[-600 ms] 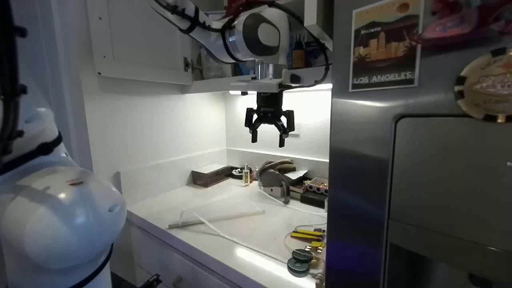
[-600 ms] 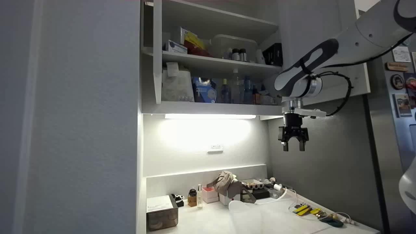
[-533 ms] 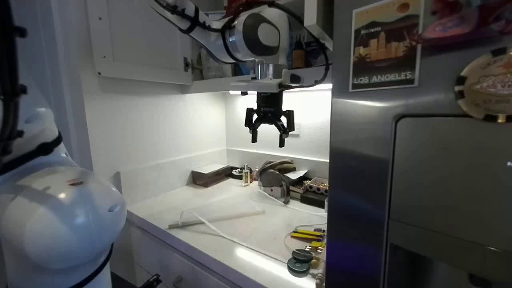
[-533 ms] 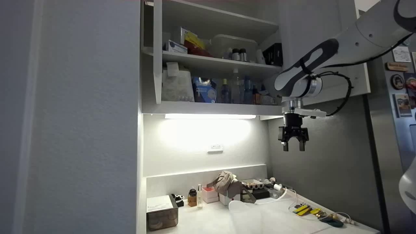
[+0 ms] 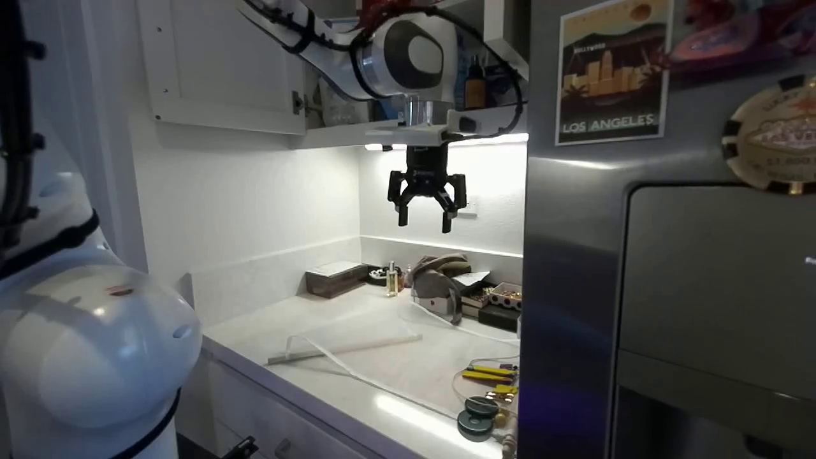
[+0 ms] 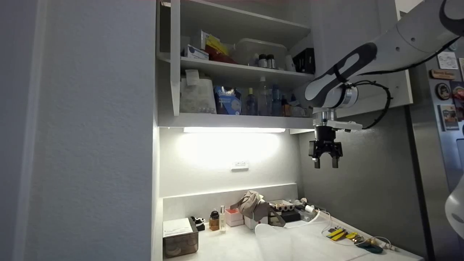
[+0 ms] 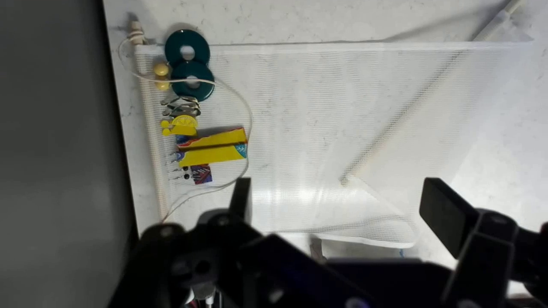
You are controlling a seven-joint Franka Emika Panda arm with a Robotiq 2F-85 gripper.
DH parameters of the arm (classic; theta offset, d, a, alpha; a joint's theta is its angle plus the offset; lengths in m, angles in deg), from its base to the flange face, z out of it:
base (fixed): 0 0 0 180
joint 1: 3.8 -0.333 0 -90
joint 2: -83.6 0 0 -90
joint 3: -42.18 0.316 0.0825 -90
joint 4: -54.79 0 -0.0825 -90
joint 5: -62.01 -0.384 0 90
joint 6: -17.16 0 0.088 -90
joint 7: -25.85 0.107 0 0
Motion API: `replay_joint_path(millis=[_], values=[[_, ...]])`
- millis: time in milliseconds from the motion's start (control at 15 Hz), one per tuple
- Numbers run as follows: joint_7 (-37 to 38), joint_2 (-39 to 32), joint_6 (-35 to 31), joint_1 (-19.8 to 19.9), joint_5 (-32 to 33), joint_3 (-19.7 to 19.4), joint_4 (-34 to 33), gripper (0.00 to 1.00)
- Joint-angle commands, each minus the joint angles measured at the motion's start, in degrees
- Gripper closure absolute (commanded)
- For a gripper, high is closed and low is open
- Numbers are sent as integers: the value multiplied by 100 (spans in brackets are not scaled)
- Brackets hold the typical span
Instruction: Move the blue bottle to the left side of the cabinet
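Note:
The blue bottle (image 6: 276, 102) stands upright on the lowest shelf of the white cabinet (image 6: 235, 120), right of a tall clear bottle (image 6: 264, 101) and left of a small amber bottle (image 6: 285, 108). In an exterior view the arm hides most of that shelf, and I cannot make the blue bottle out clearly there. The cabinet doors stand open; a door (image 5: 223, 64) shows there. My gripper (image 6: 326, 165) points down, open and empty, below shelf height and right of the bottles. It also hangs open above the counter in an exterior view (image 5: 424, 224) and in the wrist view (image 7: 336, 192).
The lowest shelf also holds a yellow-capped bottle (image 6: 251, 103), a blue box (image 6: 228, 100) and a pale container (image 6: 197, 95). A steel refrigerator (image 5: 574, 255) stands beside the counter (image 5: 255, 331). Below lie a white mesh sheet (image 7: 299, 107), earrings and a grey bag (image 6: 250, 204).
My gripper and forearm have shifted very slightly to the left in both exterior views. The jaws are still open. The bottles on the shelf have not moved.

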Motion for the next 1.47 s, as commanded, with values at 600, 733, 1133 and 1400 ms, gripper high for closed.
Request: replay_joint_path(millis=[600,733,1133,1400], values=[[-899,861,-616,-923,-324,779,-766,0],[-888,977,-1066,-933,-275,781,-817,0],[-602,1083,-2856,-813,36,858,-862,0],[-349,979,-3857,-691,350,958,-943,0]])
